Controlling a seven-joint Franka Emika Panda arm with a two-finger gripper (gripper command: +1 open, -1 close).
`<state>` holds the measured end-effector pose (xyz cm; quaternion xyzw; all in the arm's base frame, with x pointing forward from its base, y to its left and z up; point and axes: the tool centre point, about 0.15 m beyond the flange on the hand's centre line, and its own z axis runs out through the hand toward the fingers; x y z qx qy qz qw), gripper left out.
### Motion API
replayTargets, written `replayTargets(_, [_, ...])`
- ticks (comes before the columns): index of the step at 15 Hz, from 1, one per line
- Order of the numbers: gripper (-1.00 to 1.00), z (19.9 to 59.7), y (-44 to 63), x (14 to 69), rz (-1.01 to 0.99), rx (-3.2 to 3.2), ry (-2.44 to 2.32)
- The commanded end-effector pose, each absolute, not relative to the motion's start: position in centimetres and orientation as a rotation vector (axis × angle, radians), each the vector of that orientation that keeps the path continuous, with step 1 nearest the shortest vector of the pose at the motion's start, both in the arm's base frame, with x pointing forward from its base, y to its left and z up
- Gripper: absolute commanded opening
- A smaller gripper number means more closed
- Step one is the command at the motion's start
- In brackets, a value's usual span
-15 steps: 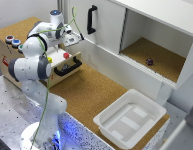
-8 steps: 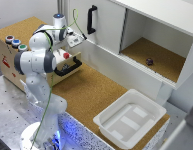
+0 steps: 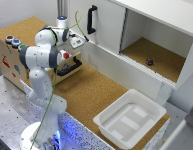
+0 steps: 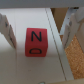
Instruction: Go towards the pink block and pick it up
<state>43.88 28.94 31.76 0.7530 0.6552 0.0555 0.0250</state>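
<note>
The white bin [image 3: 129, 120] at the near right of the exterior view looks empty. In the open cabinet [image 3: 161, 55] on the far right lies one small dark thing [image 3: 149, 61], too small to make out. The gripper [image 4: 36, 31] stands wide apart, holding nothing, its fingers [image 4: 5, 29] on either side of the pink block [image 4: 35, 41] without touching it. The block rests on a white surface. It shows just right of the arm [image 3: 43, 55] in the exterior view.

The pink block [image 4: 36, 43] sits between my fingers [image 4: 6, 29]. On the surface [image 3: 91, 95], the tray [image 3: 130, 120] lies at four o'clock, the cabinet [image 3: 146, 45] at two.
</note>
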Motion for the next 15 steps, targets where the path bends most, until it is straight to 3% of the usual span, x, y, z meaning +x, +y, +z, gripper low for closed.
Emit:
replayTargets(1, [-1.00,31.7,29.7,45.5,0.024,2.326,2.015])
replayTargets(7, [-1.00,34.5,28.9,44.6,0.078,2.459,1.837])
replayTargets(11, [-1.00,36.4,28.5,43.2,0.128,2.669,1.407])
replayTargets(15, [-1.00,35.1,27.9,42.0,0.006,2.909,0.845])
